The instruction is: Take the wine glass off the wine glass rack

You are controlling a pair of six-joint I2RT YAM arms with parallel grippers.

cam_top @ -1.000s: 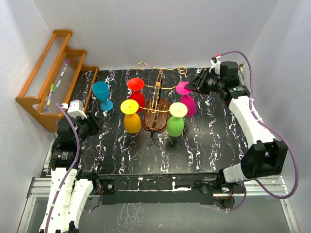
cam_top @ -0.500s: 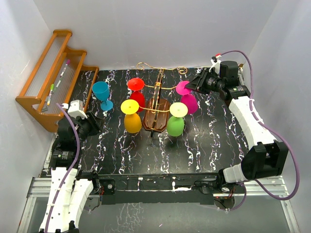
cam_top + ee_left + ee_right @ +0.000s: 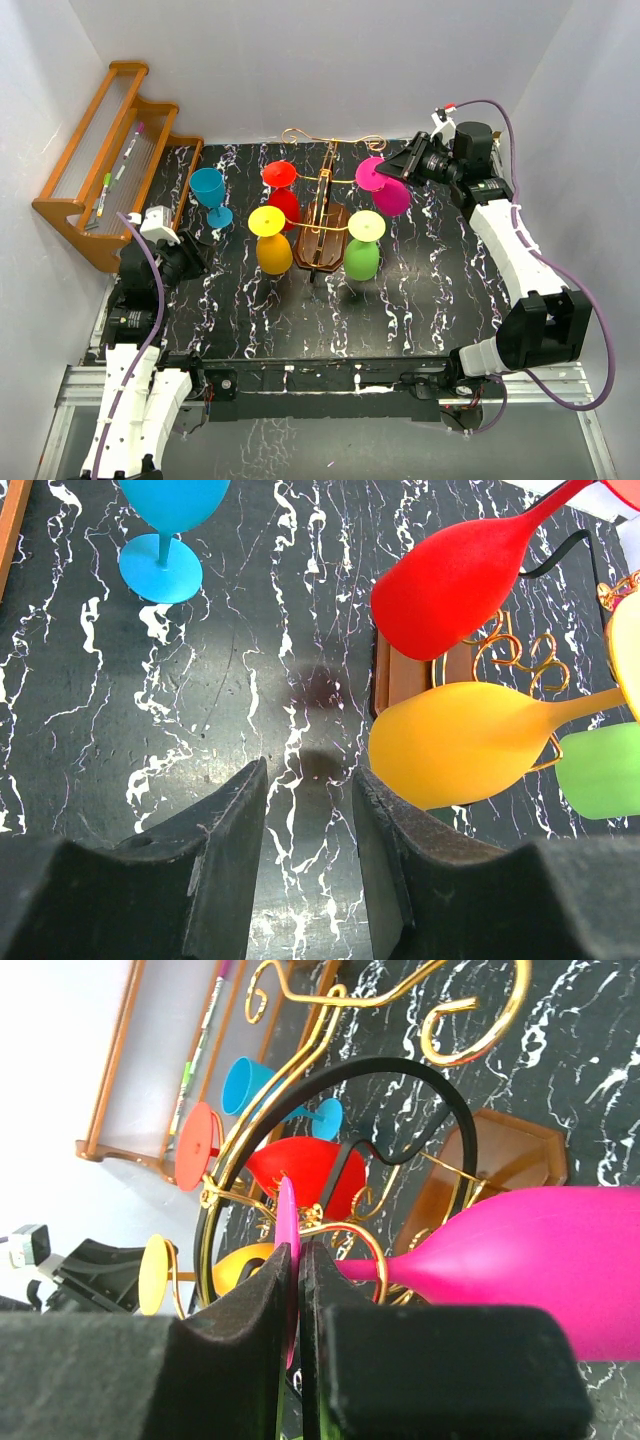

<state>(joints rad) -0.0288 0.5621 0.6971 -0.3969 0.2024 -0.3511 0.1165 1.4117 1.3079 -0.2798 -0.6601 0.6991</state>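
Magenta wine glass (image 3: 391,198) pinched by its foot between right gripper's (image 3: 298,1260) closed fingers, perhaps still hooked on wine glass rack (image 3: 318,246). Holds red glass (image 3: 284,206), yellow glass (image 3: 272,253), green glass (image 3: 361,261) bowl-down. Left gripper (image 3: 305,780) half-spread, empty.

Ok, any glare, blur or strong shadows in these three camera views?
Top external: even light, no hard shadows. Left wrist: pale sheen on the black marbled tabletop, all sharp. Right wrist: magenta plastic wine glass sharp.

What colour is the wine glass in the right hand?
Magenta stemmed wine glass; shows best from the right wrist.
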